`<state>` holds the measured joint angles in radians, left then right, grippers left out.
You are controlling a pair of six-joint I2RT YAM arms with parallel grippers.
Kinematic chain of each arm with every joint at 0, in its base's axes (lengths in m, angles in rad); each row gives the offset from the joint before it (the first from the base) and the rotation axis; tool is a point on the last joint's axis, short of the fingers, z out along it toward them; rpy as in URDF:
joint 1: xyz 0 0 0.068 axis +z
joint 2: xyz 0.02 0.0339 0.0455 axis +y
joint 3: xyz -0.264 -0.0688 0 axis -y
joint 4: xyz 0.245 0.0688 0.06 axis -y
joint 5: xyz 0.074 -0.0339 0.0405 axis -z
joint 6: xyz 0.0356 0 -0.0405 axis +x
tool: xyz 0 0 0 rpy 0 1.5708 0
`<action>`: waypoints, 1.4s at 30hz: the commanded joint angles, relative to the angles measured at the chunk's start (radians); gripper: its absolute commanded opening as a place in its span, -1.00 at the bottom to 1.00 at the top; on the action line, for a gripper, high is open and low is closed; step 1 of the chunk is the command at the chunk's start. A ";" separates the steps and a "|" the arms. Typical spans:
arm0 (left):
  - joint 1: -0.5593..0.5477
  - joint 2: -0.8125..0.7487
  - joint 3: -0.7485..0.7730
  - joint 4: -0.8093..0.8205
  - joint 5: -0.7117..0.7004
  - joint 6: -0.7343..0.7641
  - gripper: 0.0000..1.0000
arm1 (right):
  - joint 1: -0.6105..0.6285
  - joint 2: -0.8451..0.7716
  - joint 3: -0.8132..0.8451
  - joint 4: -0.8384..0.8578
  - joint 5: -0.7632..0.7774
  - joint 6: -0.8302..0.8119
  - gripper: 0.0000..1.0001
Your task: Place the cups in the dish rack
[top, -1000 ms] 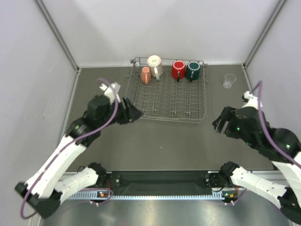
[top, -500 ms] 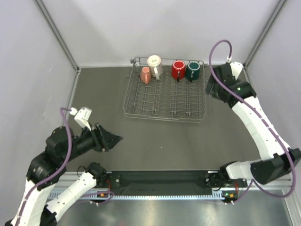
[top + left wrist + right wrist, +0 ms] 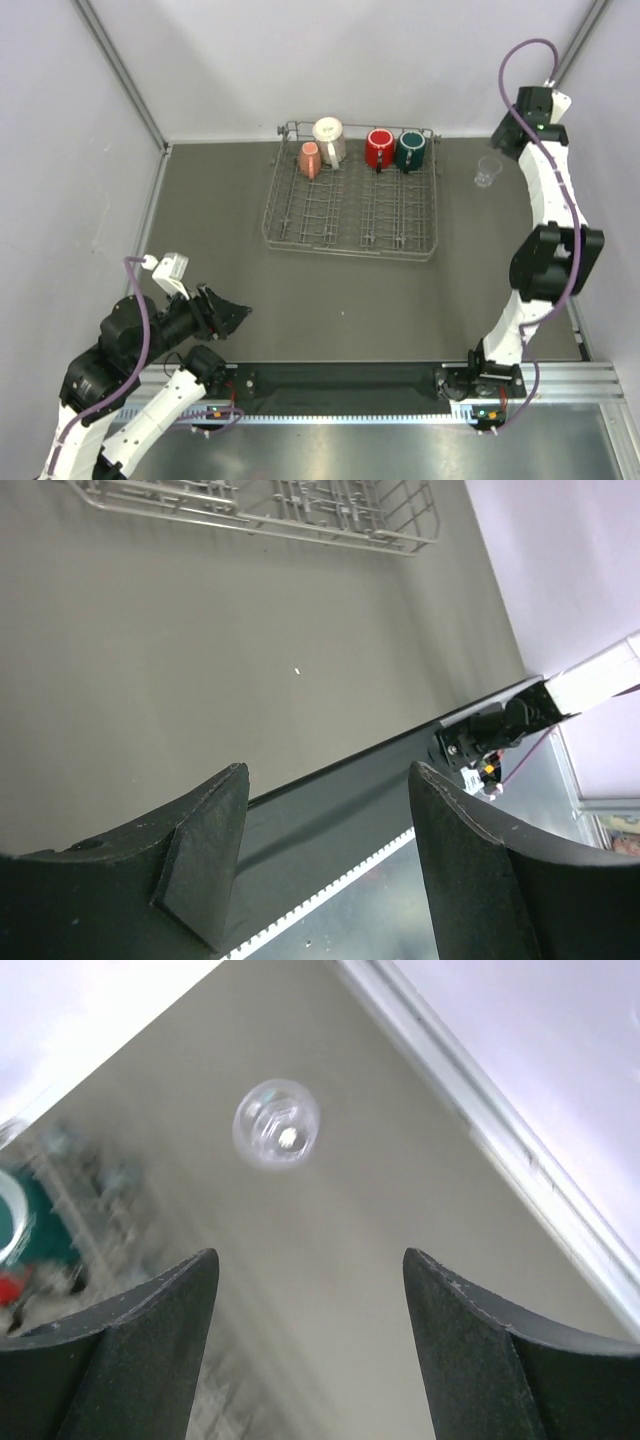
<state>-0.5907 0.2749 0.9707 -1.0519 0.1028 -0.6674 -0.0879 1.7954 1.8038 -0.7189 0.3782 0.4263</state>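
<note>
Right of the dish rack [image 3: 350, 250], on the table [image 3: 330, 300], stands the clear glass [image 3: 487, 171], the one cup not yet loaded. It looks light, slick and breakable, best pinched gently across its wall. The rack's far row holds a pink mug [image 3: 309, 158], white mug [image 3: 329, 138], red mug [image 3: 379, 148] and green mug [image 3: 410, 150]. The right gripper [image 3: 308, 1260], near the glass, and the left gripper [image 3: 325, 770] both gape, empty.

A matt grey table [image 3: 330, 290] stretches ahead of the left fingers [image 3: 200, 860]; pale lilac walls [image 3: 350, 60] with aluminium posts [image 3: 120, 72] rise beyond it.
</note>
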 commanded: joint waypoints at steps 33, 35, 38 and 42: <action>0.003 0.428 0.029 0.297 -0.011 0.157 0.49 | -0.150 0.407 0.197 0.200 -0.248 -0.038 0.47; 0.003 0.446 0.045 0.314 -0.008 0.161 0.49 | -0.154 0.416 0.198 0.203 -0.251 -0.032 0.42; 0.003 0.451 0.043 0.340 0.006 0.147 0.49 | -0.156 0.433 0.207 0.200 -0.263 -0.037 0.33; 0.003 0.434 0.019 0.346 0.018 0.121 0.49 | -0.154 0.450 0.207 0.205 -0.272 -0.032 0.25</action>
<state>-0.5907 0.7273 0.9714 -0.7712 0.0994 -0.5472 -0.2340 2.2196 1.9648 -0.5468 0.1211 0.3866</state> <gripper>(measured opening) 0.743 0.635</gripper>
